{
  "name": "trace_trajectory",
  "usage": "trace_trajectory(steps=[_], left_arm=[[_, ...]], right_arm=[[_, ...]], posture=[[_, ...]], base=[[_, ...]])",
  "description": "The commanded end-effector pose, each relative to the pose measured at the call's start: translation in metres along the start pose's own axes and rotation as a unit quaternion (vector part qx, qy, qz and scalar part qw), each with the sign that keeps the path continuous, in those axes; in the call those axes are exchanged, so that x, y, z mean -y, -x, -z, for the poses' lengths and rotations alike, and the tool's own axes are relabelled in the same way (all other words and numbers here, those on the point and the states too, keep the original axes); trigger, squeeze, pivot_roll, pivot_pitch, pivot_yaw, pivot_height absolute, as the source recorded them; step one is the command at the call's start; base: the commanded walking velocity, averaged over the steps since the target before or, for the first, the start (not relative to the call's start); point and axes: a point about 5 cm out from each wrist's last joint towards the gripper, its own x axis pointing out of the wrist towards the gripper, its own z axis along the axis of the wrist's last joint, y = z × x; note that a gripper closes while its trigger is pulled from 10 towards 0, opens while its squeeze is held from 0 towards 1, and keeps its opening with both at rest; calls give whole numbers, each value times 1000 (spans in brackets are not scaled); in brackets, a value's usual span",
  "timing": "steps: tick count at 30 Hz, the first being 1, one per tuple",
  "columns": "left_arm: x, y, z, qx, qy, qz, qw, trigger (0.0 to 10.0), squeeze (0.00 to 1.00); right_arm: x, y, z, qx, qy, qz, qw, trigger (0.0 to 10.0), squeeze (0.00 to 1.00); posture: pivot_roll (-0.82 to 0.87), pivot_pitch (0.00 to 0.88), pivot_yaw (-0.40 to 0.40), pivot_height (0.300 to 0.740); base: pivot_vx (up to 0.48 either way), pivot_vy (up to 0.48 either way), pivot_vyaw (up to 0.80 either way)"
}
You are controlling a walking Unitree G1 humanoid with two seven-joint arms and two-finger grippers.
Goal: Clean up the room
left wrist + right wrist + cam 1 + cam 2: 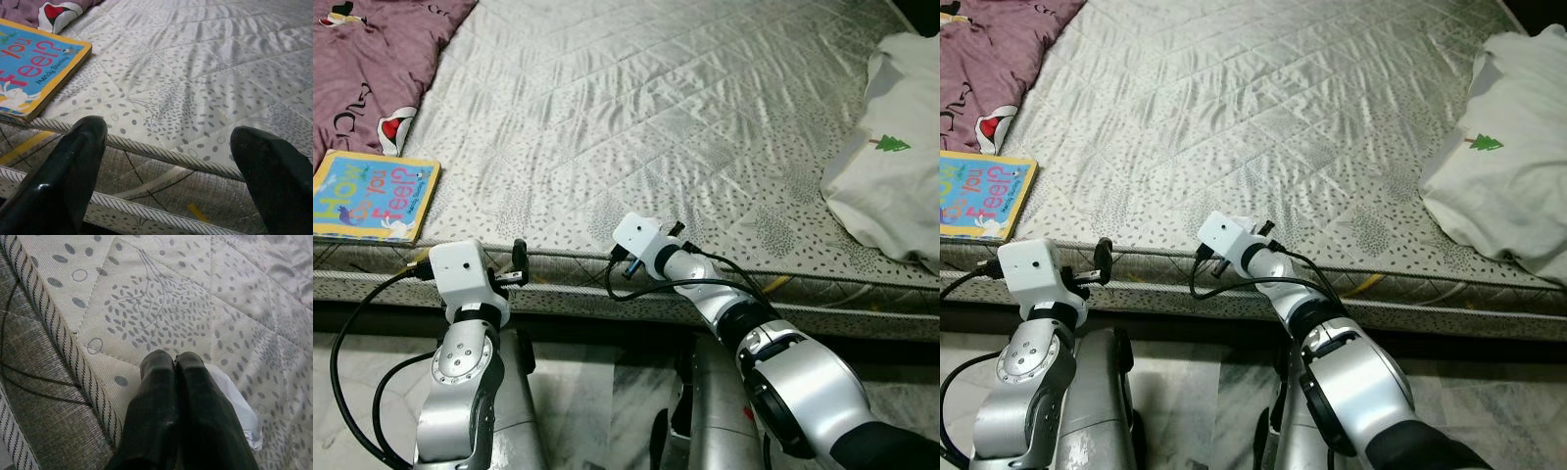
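A colourful children's board book point(372, 196) lies flat at the front left corner of the grey quilted mattress point(636, 108). My left gripper point(171, 132) is open at the mattress's front edge, just right of the book point(34, 68), with nothing between its fingers. My right gripper point(174, 360) is shut at the middle of the front edge, its tips resting low on the quilt. A small white crumpled piece point(234, 404) lies on the quilt right beside and partly under those fingers; I cannot tell if it is pinched.
A purple patterned blanket point(367, 59) covers the far left of the bed. A white cloth with a green tree print point(886, 157) lies at the right. The mattress side and its piped seam point(568, 284) run across in front of me, with marble floor point(597, 392) below.
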Motion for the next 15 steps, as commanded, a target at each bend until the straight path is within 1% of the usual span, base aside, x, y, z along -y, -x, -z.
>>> trace_trajectory(steps=[1,6,7,9,10,11,12,14,15], left_arm=[[0,-1,2,-1,-4,-5,1000,10000,0],[0,-5,1,5,-7,-5,1000,10000,0],[-1,-7,0,7,-13,-9,1000,10000,0],[-3,-9,-3,14,-17,-18,1000,10000,0],[-3,-9,-3,14,-17,-18,1000,10000,0],[-5,-9,-7,22,-15,-27,999,10000,0],[-5,-9,-7,22,-15,-27,999,10000,0],[-11,-10,-13,38,-9,-45,998,10000,0],[-14,-10,-18,50,-3,-58,997,10000,0]], right_arm=[[2,1,3,-3,-3,-2,1000,0,0],[6,1,0,3,-15,4,1000,0,0],[6,0,-2,10,-38,3,999,0,0],[5,0,-4,23,-70,-2,997,0,0],[5,0,-4,23,-70,-2,997,0,0],[5,1,-6,39,-100,-4,994,0,0],[5,1,-6,39,-100,-4,994,0,0],[8,2,-10,72,-158,-5,985,0,0],[13,5,-13,101,-206,-2,973,0,0]], posture=[[187,86,-99,517],[185,62,-99,517],[183,54,-100,517],[183,48,-104,517],[183,48,-104,517],[181,41,-107,517],[181,41,-107,517],[171,20,-108,517],[159,4,-103,517]], base=[[0,0,0],[0,0,0],[0,0,0],[0,0,0],[0,0,0],[0,0,0],[0,0,0],[0,0,0],[0,0,0]])
